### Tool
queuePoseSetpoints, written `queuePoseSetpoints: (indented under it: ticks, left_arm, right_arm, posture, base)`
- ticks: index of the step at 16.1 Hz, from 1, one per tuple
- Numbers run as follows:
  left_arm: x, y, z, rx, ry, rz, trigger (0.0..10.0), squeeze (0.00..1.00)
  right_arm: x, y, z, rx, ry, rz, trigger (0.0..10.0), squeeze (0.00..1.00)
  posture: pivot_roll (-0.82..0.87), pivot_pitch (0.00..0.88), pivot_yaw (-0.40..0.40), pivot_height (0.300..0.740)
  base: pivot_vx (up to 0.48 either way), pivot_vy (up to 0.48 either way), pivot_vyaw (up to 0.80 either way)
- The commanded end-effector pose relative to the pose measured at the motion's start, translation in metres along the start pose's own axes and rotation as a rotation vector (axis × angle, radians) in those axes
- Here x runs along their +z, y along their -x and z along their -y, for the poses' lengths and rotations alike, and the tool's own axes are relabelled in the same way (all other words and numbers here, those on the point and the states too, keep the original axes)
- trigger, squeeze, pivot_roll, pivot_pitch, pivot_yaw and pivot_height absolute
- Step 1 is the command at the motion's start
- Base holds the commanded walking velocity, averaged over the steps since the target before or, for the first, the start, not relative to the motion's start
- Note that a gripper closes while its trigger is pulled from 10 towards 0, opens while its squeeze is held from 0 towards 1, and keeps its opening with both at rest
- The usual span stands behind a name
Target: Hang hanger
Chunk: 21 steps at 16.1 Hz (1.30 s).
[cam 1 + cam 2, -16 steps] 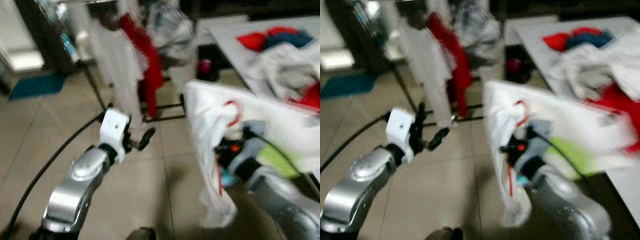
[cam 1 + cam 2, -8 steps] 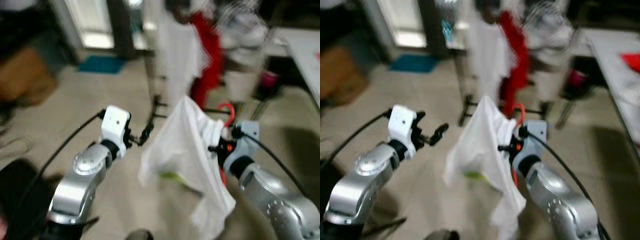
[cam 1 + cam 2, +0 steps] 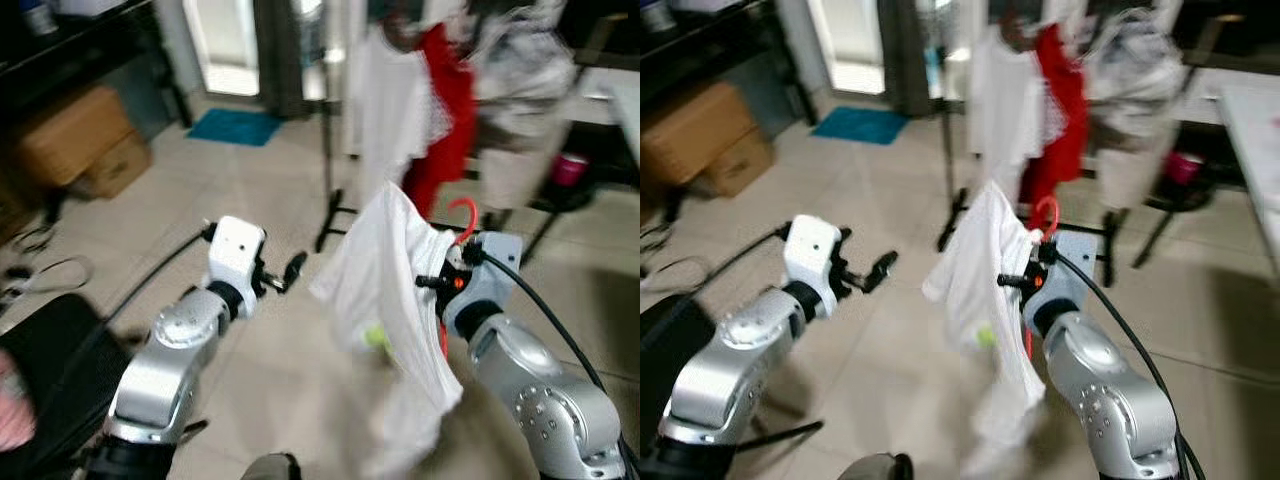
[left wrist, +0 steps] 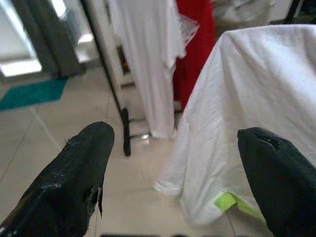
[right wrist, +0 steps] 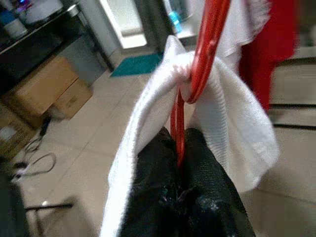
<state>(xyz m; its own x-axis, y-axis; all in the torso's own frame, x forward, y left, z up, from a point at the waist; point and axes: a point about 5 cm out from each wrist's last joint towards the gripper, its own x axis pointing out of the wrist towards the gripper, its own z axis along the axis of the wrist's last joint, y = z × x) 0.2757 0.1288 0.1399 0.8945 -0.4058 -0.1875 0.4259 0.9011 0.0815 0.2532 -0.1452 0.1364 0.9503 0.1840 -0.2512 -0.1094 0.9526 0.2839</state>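
The right gripper (image 5: 180, 163) is pinched tight on the red hanger (image 5: 197, 74), which carries a white shirt (image 3: 395, 300) draped down in front of that arm. The hanger is held up short of the clothes rack (image 3: 325, 130), where a white garment (image 3: 385, 100) and a red garment (image 3: 445, 110) hang. The left gripper (image 4: 173, 173) is spread wide, empty, on the near side of the rack, beside the shirt
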Motion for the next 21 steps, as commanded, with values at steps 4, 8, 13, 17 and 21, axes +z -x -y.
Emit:
queuePoseSetpoints:
  ticks: [4, 8, 13, 17, 21]
  left_arm:
    - [0.001, -0.006, 0.019, -0.179, -0.033, 0.022, 10.0, 1.00]
    - [-0.013, -0.012, 0.040, -0.390, -0.131, -0.021, 10.0, 1.00]
    - [-0.034, -0.023, 0.051, -0.488, -0.191, -0.056, 10.0, 0.53]
    - [-0.038, -0.030, 0.070, -0.567, -0.124, 0.002, 10.0, 0.00]
    - [-0.041, -0.034, 0.082, -0.624, -0.089, 0.022, 10.0, 0.00]
  right_arm:
    - [0.018, -0.010, -0.001, -0.055, -0.048, 0.077, 10.0, 0.00]
    - [0.039, -0.028, -0.005, -0.101, -0.106, 0.124, 10.0, 0.00]
    - [0.056, -0.056, -0.007, -0.189, -0.229, 0.118, 10.0, 0.00]
    - [0.078, -0.074, -0.016, -0.205, -0.269, 0.152, 10.0, 0.00]
    - [0.090, -0.082, -0.025, -0.179, -0.279, 0.167, 10.0, 0.00]
  posture:
    - [-0.02, 0.061, 0.064, 0.740]
    - [-0.03, 0.057, 0.063, 0.740]
    - [-0.03, 0.043, 0.062, 0.740]
    - [-0.04, 0.041, 0.058, 0.740]
    - [-0.04, 0.043, 0.053, 0.740]
  base:
    - [0.000, 0.000, 0.00]
    - [0.000, 0.000, 0.00]
    - [0.000, 0.000, 0.00]
    - [0.000, 0.000, 0.00]
    - [0.000, 0.000, 0.00]
